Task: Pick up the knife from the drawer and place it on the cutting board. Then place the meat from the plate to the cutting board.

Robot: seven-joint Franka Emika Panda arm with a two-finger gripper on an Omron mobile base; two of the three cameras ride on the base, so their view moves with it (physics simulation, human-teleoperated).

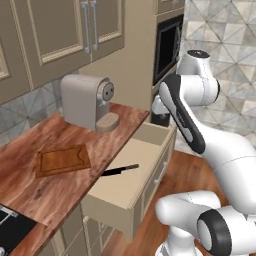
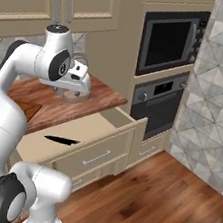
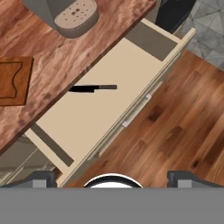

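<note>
Hovering high with fingers (image 3: pixel 112 181) spread wide, empty; slim black-bladed knife (image 3: pixel 92 88) lying in the open beige wooden drawer (image 3: pixel 98 109), at 11 o'clock in hand view; better descending straight, straddling the handle crosswise

The drawer (image 2: pixel 88 130) stands pulled out from under the wooden counter (image 2: pixel 92 98), its front toward 4 o'clock and a silver handle (image 2: pixel 96 157) on it. The knife (image 2: pixel 61 140) lies flat on the drawer floor about midway along the drawer's length, under the counter edge. A corner of the cutting board (image 2: pixel 27 107) shows on the counter at 10 o'clock from the knife, behind the arm (image 2: pixel 15 94). At 2 o'clock from the drawer two ovens (image 2: pixel 170 41) are stacked.
</note>
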